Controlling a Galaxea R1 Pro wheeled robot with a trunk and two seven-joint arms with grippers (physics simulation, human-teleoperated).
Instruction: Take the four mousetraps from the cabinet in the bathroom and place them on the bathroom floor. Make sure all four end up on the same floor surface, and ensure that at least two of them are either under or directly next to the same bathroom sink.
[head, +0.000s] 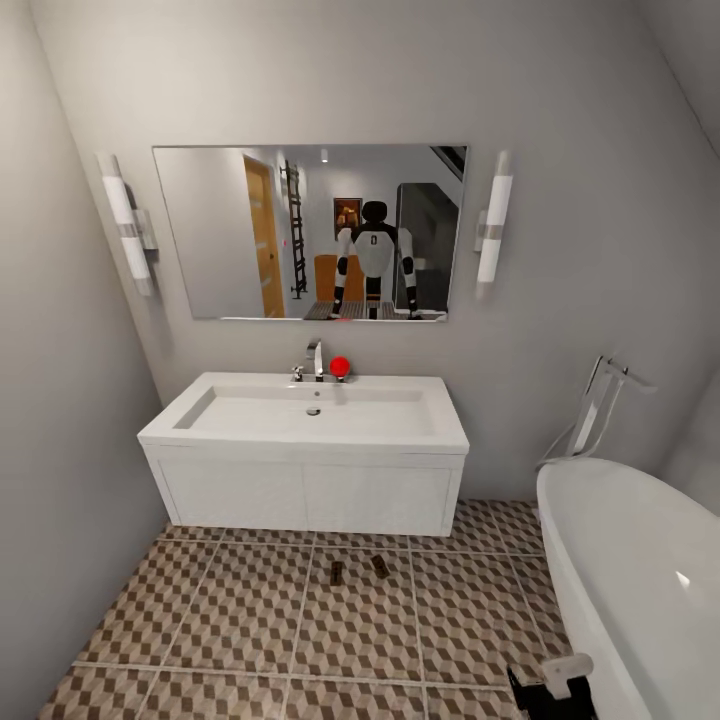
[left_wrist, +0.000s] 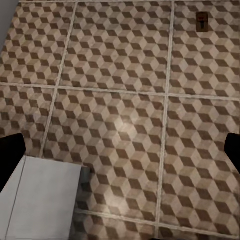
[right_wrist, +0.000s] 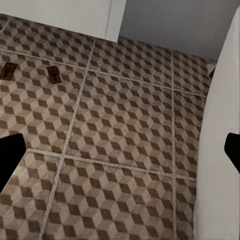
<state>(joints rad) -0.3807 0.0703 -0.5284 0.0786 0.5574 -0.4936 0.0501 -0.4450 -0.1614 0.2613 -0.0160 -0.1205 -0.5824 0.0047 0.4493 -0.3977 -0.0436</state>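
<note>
where two mousetraps (head: 337, 572) (head: 380, 566) lie by the sink (head: 305, 412), both wrists' fingers (left_wrist: 10, 160) (right_wrist: 10, 155) spread, floorward.

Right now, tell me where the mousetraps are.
Head view: two mousetraps lie side by side on the tiled floor, just in front of the white vanity under the sink, right of its middle.

Open bathroom floor (head: 250, 620) ahead — vanity (head: 305, 495) blocks at 12 o'clock, bathtub (head: 630, 580) at 3, two mousetraps (head: 358, 570) lying between.
</note>
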